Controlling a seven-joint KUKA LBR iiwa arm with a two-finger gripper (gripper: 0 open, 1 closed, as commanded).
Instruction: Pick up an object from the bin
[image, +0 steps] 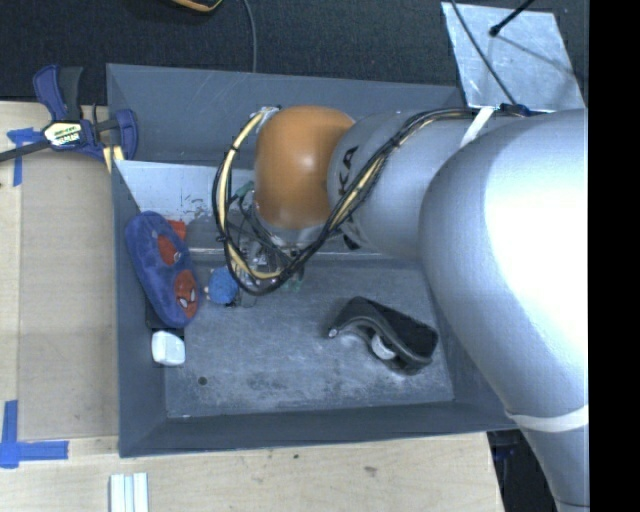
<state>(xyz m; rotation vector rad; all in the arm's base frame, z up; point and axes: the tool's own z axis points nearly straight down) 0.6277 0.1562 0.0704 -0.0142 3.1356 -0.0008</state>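
Note:
My gripper (263, 264) hangs low over the left half of the bin, mostly covered by the arm's orange dome and cables. Just to its left a small blue thing (222, 289) lies on the bin floor. Further left, a blue cloth toy with red patches (160, 264) rests along the left wall. Whether the gripper touches the small blue thing is hidden.
A small white block (168, 348) lies near the front left corner. A black curved tool with a white wheel (389, 331) lies right of centre. The arm covers the bin's right and back. Bare floor runs along the front.

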